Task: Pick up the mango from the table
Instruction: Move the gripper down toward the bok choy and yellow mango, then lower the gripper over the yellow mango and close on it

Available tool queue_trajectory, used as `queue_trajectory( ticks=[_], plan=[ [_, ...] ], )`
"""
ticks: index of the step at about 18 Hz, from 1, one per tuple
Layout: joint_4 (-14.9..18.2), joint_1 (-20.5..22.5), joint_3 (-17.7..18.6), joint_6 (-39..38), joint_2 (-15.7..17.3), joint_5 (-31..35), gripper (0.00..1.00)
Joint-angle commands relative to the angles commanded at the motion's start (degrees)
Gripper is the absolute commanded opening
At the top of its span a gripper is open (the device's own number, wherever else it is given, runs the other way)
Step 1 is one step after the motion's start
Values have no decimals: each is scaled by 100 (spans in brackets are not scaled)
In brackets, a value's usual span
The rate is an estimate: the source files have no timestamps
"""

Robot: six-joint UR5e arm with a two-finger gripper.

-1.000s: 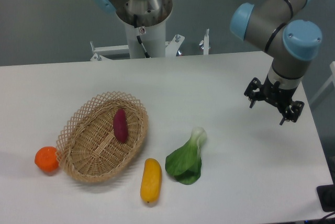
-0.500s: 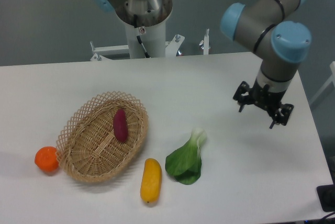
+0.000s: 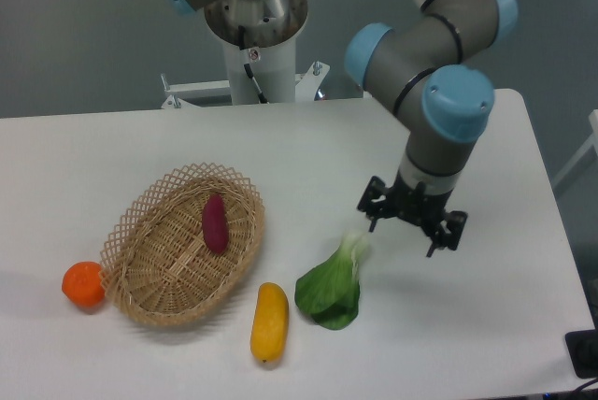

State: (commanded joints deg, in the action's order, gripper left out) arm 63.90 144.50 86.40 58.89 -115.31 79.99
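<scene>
A smooth yellow-orange mango [image 3: 269, 322] lies lengthwise on the white table [image 3: 93, 157]; near its front edge.

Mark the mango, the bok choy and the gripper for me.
mango [image 3: 269, 322]: fixed camera, middle of the fruit.
bok choy [image 3: 330, 291]: fixed camera, green leaves.
gripper [image 3: 411, 230]: fixed camera, midway between the fingers.

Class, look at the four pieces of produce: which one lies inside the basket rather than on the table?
The purple sweet potato: it alone rests inside the wicker basket. The orange, mango and bok choy lie on the table.
</scene>
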Motion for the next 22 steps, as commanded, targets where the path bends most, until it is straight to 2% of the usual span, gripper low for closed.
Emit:
queue_trajectory(
  ticks=[7, 16, 22],
  plan=[
    [0, -466, -237, -904, -360, -220, 100],
    [9, -949, -1098, -2311, -1125, -396, 100],
    [9, -1178, -1125, -2663, -1327, -370, 100]
  ],
)
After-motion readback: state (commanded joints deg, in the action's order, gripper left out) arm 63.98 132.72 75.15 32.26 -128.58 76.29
